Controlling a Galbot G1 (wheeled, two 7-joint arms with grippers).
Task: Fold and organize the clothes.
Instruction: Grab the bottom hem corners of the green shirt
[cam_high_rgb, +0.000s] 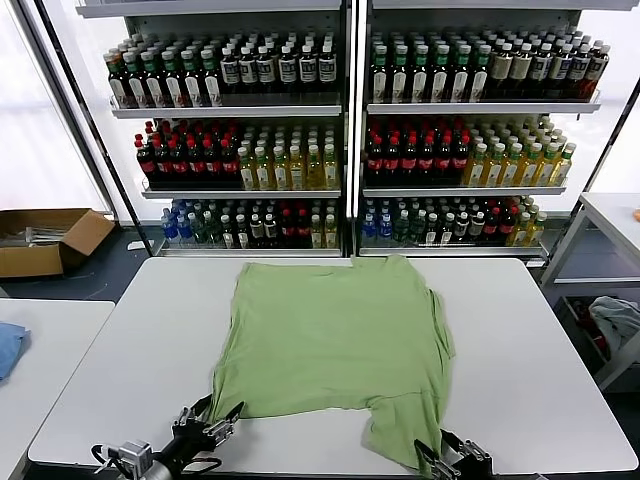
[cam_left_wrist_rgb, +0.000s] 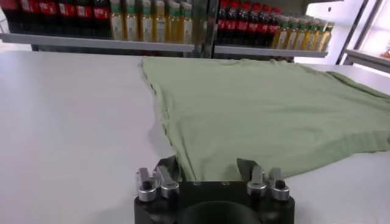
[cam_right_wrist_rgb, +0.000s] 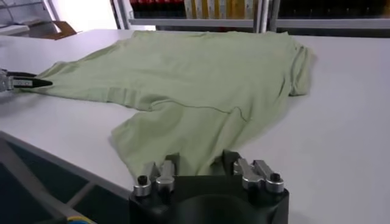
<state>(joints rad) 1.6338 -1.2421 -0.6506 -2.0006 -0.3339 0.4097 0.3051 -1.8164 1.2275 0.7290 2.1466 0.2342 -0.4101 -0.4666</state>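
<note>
One light green shirt (cam_high_rgb: 335, 340) lies spread flat on the white table (cam_high_rgb: 530, 360), plain back up, with a sleeve sticking out toward the near edge at the near right. My left gripper (cam_high_rgb: 212, 418) is at the shirt's near left corner, open. In the left wrist view the gripper (cam_left_wrist_rgb: 207, 167) has the hem of the shirt (cam_left_wrist_rgb: 262, 103) lying between its fingers. My right gripper (cam_high_rgb: 450, 458) is at the near right corner, open. In the right wrist view the gripper (cam_right_wrist_rgb: 200, 161) has the edge of the shirt (cam_right_wrist_rgb: 195, 73) between its fingers. The left gripper also shows there, far off (cam_right_wrist_rgb: 24, 81).
Shelves of bottles (cam_high_rgb: 350, 130) stand behind the table. A cardboard box (cam_high_rgb: 45, 240) sits on the floor at the left. A blue cloth (cam_high_rgb: 8, 345) lies on the side table at the left. A pale grey-white bundle (cam_high_rgb: 615, 320) lies at the right.
</note>
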